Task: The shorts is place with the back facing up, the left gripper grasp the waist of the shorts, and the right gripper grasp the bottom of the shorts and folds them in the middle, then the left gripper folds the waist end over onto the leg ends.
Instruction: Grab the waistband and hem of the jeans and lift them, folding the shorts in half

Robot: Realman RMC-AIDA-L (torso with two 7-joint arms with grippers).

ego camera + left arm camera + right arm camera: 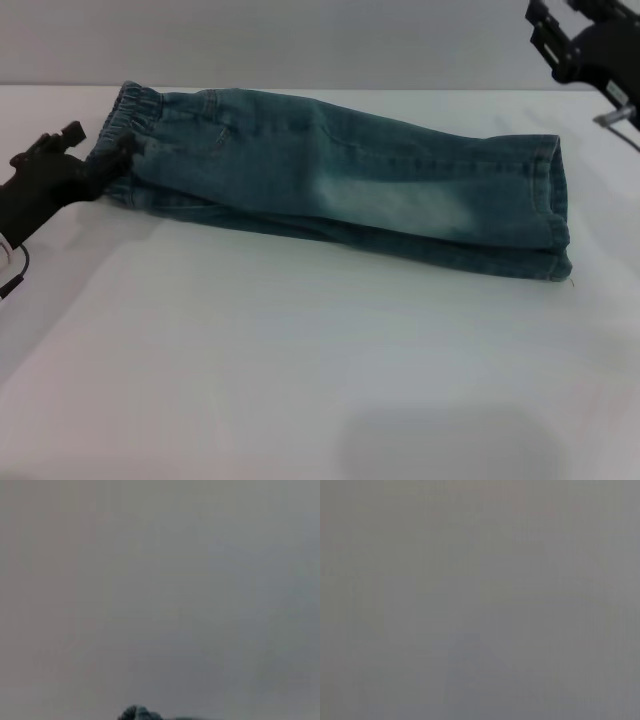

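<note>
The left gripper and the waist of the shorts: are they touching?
Not touching. In the head view the left gripper overlaps the gathered waist of the shorts, but it is held open in the air above it.

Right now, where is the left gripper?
In the head view, the left gripper is at the table's left side, open above the shorts' waist.

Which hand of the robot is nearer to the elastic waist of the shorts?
The left. The left hand is above the waist of the shorts, not touching it. The right hand is raised far off, beyond the leg ends.
</note>
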